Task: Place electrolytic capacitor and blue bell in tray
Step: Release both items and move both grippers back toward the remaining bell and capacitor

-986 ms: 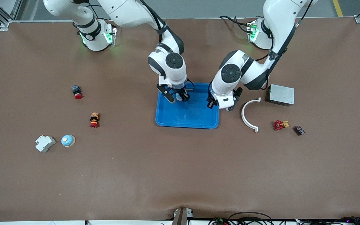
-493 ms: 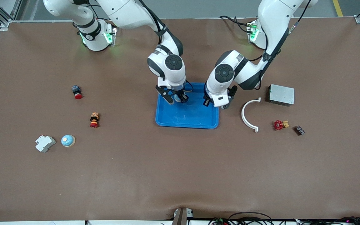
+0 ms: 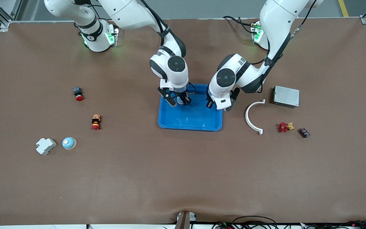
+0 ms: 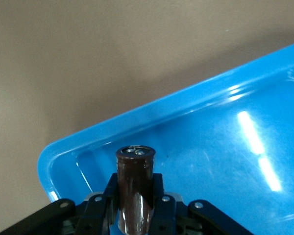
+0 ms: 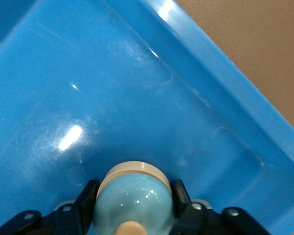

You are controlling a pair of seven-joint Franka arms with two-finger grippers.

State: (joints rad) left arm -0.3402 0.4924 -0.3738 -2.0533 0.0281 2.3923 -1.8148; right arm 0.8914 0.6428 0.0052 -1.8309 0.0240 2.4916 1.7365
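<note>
The bright blue tray point(image 3: 189, 122) lies mid-table. My right gripper point(image 3: 179, 100) is over the tray's corner toward the right arm's end, shut on a light blue bell point(image 5: 134, 198) with a cream base. The tray's floor point(image 5: 137, 98) shows just below the bell. My left gripper point(image 3: 218, 106) is over the tray's rim toward the left arm's end, shut on a dark brown cylindrical electrolytic capacitor point(image 4: 135, 186). It holds the capacitor above the tray's corner point(image 4: 210, 147).
A second blue bell point(image 3: 69, 143) and a white breaker point(image 3: 45, 145) lie toward the right arm's end, with two red push buttons point(image 3: 78, 93) point(image 3: 96, 122). Toward the left arm's end lie a white curved piece point(image 3: 253, 116), a grey metal box point(image 3: 286, 96), a red valve point(image 3: 283, 127) and a dark block point(image 3: 304, 132).
My left gripper has moved with the capacitor lower over the tray's rim. My right gripper has shifted slightly over the tray with the bell.
</note>
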